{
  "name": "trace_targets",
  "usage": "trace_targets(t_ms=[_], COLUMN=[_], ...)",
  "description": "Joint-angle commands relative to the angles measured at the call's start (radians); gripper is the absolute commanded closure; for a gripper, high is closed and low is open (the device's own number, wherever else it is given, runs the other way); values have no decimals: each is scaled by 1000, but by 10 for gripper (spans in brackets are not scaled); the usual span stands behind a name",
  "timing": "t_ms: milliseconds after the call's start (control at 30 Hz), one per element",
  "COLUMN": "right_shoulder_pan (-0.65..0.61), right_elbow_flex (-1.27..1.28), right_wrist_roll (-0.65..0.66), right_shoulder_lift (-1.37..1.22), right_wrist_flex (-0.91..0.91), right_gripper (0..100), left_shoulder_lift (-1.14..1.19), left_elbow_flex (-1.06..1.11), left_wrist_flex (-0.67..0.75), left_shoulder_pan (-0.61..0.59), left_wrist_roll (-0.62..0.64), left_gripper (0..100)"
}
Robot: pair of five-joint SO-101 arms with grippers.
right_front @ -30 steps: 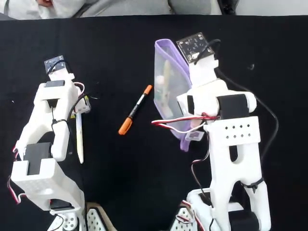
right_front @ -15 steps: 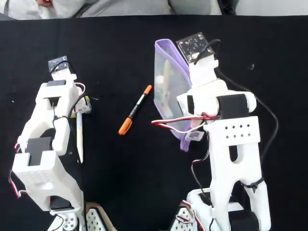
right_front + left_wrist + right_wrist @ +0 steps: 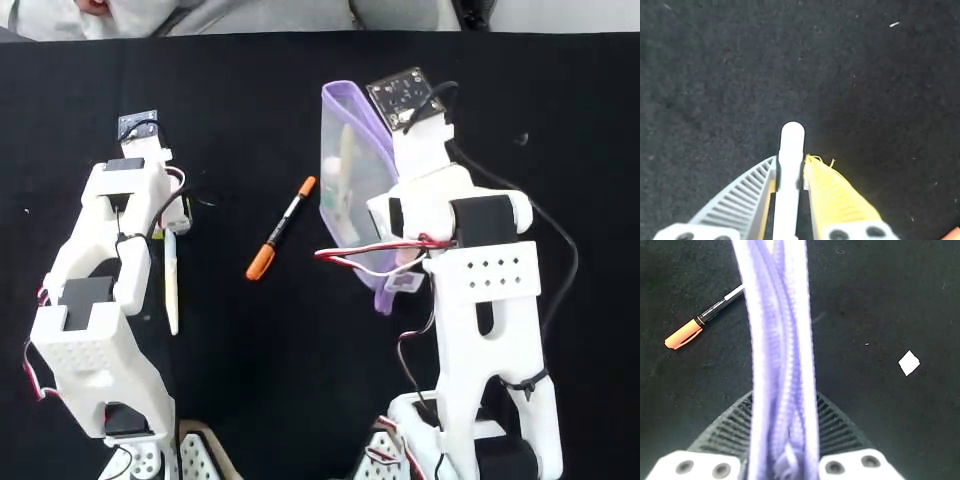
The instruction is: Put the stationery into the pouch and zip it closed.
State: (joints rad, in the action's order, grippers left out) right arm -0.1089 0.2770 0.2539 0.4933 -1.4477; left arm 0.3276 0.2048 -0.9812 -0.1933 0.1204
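My left gripper is shut on a white pen, whose rounded end sticks out past the fingertips above the black cloth. From above, the white pen points back toward the arm's base, beside the left arm. My right gripper is shut on the purple zipper edge of the pouch. The pouch stands on edge against the right arm, with a pale item showing through its clear side. An orange-capped marker lies loose between the arms, and this marker also shows beside the pouch.
The table is covered with black cloth. A small white scrap lies on the cloth on the far side of the pouch from the marker. Open cloth stretches between the two arms around the marker.
The left arm has shifted a little to the right and toward the table's middle, carrying the white pen with it. The right arm and the pouch have stayed still.
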Motion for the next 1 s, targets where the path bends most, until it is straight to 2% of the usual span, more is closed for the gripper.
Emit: trace_targets(t_ms=[0,167,333,500,733,967], right_shoulder_pan=[12,8,8,6,6,6], right_elbow_flex=[35,35,35,35,35,36], right_wrist_roll=[12,12,12,12,12,12], right_shoulder_lift=[-12,-12,-16,-18,-18,-18], right_wrist_flex=[0,0,2,2,2,2], right_gripper=[988,988,988,988,988,988], left_shoulder_lift=[-29,-161,-359,-514,-655,-752], left_elbow_flex=[-71,-124,-174,-255,-308,-308], left_wrist_flex=[-5,-5,6,17,180,413], left_shoulder_pan=[-19,-1,73,188,309,398], left_wrist_roll=[-12,-6,44,44,48,48], left_gripper=[971,971,971,971,971,971])
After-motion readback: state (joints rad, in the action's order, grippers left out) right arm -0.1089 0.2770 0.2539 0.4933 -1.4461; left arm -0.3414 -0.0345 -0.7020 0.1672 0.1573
